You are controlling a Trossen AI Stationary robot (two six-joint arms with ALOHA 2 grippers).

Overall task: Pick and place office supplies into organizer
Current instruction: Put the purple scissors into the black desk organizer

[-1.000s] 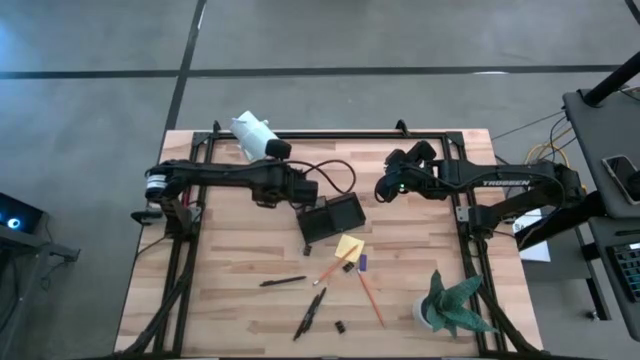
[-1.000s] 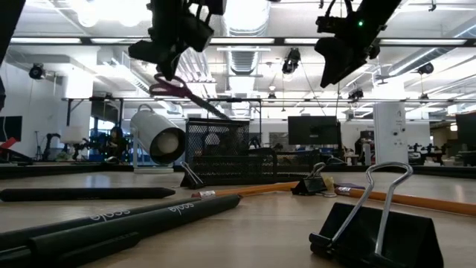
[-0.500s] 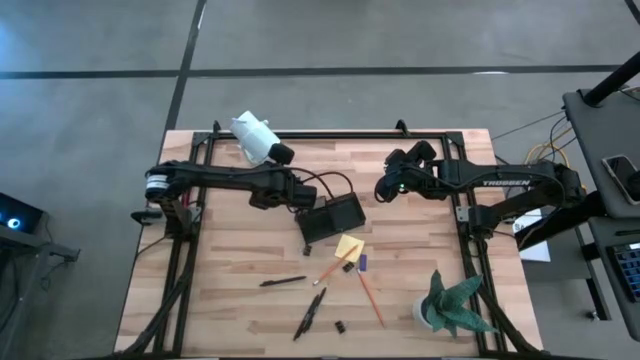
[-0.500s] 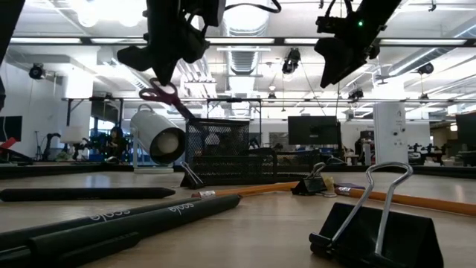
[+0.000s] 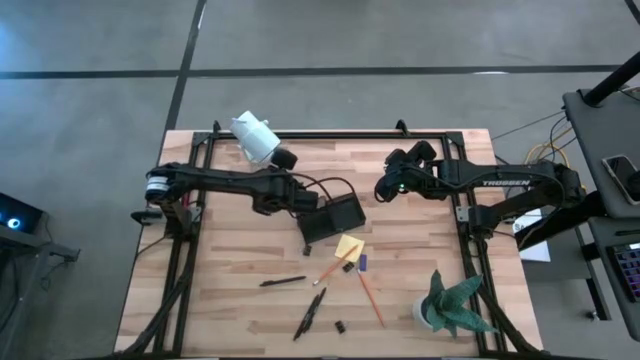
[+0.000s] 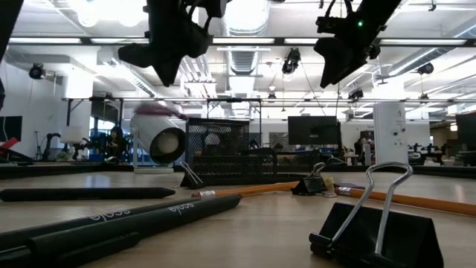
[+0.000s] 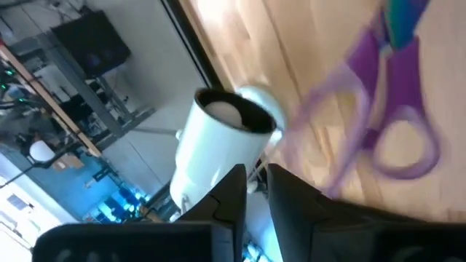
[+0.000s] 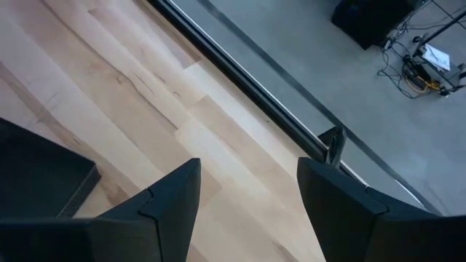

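On the wooden bench [image 5: 240, 260], the left gripper [image 7: 251, 191] is seen nearly pressed together beside the purple scissors [image 7: 378, 109]; the right gripper [image 8: 247, 191] is held spread.

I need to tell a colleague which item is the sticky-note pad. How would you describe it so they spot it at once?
On the wooden table, find the dark organizer near the middle. The sticky-note pad lies flat just in front of it, toward the plant. It is the only yellow square among thin pens and pencils.

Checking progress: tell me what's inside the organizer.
In the high view the organizer looks dark inside, with no item discernible. In the low view its mesh wall hides the contents. The left gripper covers its far left corner.
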